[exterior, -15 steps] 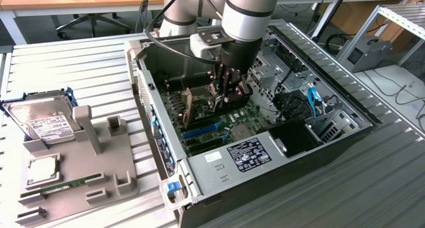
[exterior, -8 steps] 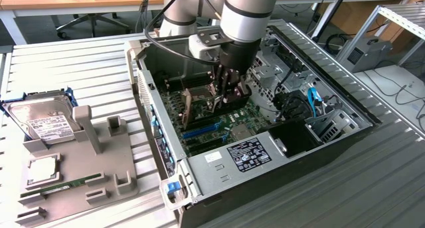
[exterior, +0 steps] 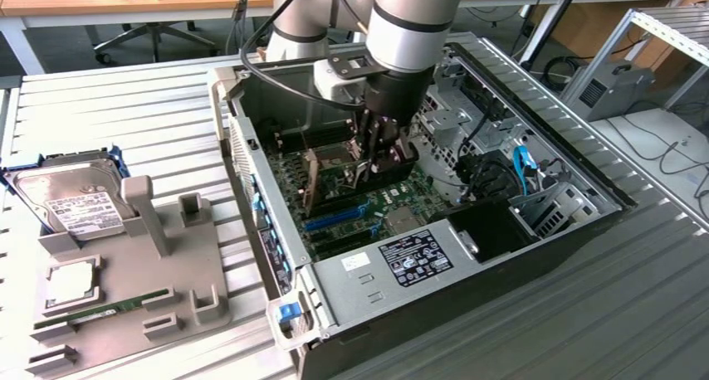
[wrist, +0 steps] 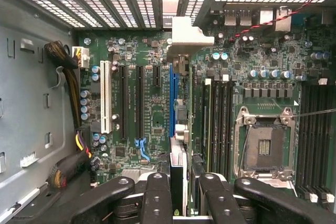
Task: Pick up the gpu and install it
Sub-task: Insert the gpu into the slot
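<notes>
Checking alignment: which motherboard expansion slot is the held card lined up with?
The blue slot: the gpu lines up edge-on with it, not the black slots or white slot.

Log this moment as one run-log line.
stage: installing | gripper: shut on gpu | gpu: edge-on above blue slot | location: inside open computer case

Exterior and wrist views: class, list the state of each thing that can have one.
Computer case: side open.
Hand: shut on the graphics card.
Graphics card: held inside the case.
Processor socket: empty.
Hard drive: resting on the grey tray outside the case.
Memory stick: lying in the tray.
</notes>
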`<state>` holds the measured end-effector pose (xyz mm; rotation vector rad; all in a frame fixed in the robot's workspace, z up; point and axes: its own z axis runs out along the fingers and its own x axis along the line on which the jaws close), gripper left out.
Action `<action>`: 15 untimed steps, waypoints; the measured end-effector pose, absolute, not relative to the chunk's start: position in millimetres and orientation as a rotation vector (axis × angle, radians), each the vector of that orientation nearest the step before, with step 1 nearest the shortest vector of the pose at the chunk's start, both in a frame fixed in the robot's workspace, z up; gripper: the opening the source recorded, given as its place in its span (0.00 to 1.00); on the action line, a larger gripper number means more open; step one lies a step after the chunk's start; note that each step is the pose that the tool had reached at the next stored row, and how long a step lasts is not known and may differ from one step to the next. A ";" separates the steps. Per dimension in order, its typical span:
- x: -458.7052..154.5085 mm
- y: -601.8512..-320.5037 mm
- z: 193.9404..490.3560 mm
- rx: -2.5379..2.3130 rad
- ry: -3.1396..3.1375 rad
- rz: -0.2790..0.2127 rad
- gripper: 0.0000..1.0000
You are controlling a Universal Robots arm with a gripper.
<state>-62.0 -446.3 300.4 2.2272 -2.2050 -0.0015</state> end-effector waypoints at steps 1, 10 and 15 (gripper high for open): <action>-62.0 -446.3 300.3 2.227 -2.205 -0.002 0.26; -62.5 -446.3 298.4 2.227 -2.205 -0.002 0.26; -62.9 -446.3 297.5 2.227 -2.205 -0.002 0.26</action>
